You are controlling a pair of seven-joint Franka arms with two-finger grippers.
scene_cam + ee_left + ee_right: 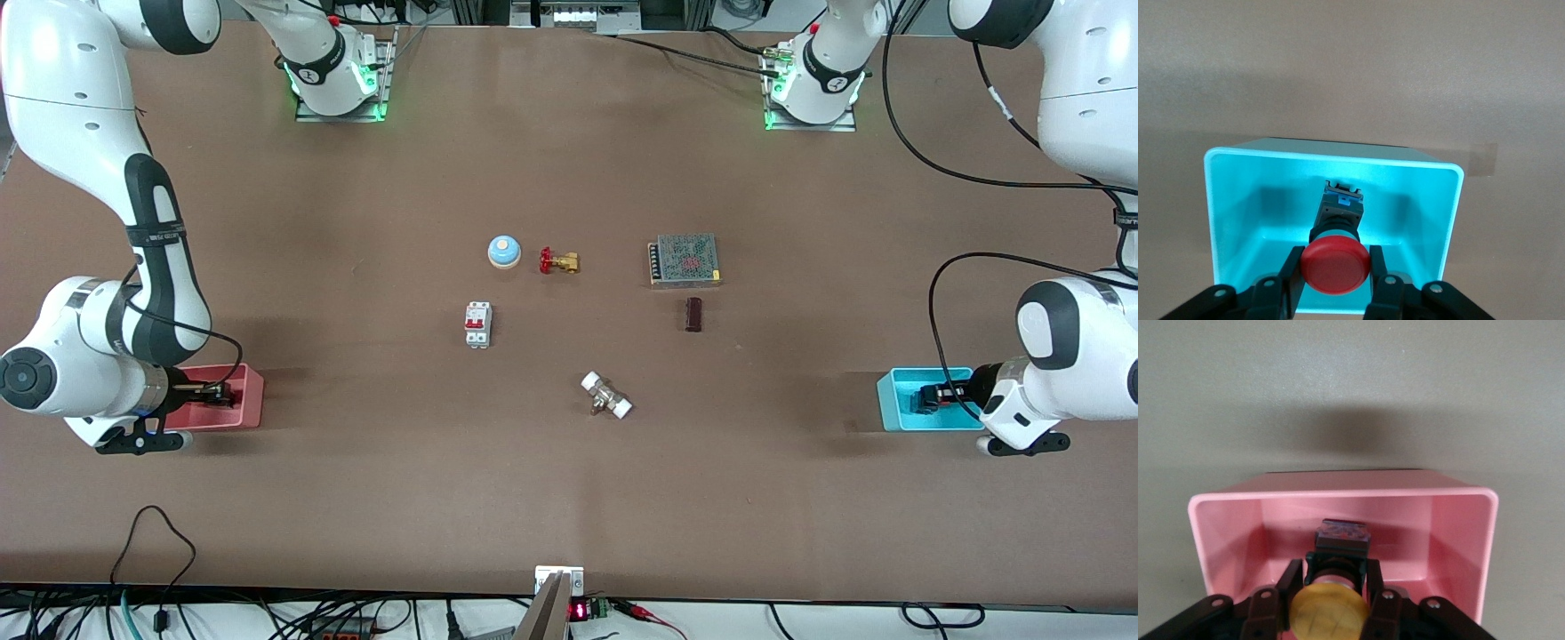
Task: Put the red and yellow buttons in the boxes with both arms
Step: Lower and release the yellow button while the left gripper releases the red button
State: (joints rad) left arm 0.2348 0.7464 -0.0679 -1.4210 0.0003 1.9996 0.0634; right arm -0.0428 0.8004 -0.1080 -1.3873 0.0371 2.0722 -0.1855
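On my left wrist feed, the fingers [1290, 280] of the left gripper [1336, 283] were clamped on the neck of the red button [1335, 265], low in the frame, its black body pointing into the cyan box [1225, 220]. On the right wrist feed the right gripper [1331, 597] had its fingers [1290, 581] closed on the yellow button [1330, 610] in the same way, low in the frame, inside the pink box [1211, 533].

In the front view the left gripper [933, 396] sat in the cyan box [893, 400] at the right edge of the frame, and the right gripper [213, 394] in the pink box [252, 400] at the left edge, both on the bench [356, 498].

Mid-frame I saw a blue bell [503, 252], a red-handled valve [558, 261], a breaker [477, 324], a metal grille unit [683, 260], a dark block [693, 314] and a white-capped fitting [606, 396].
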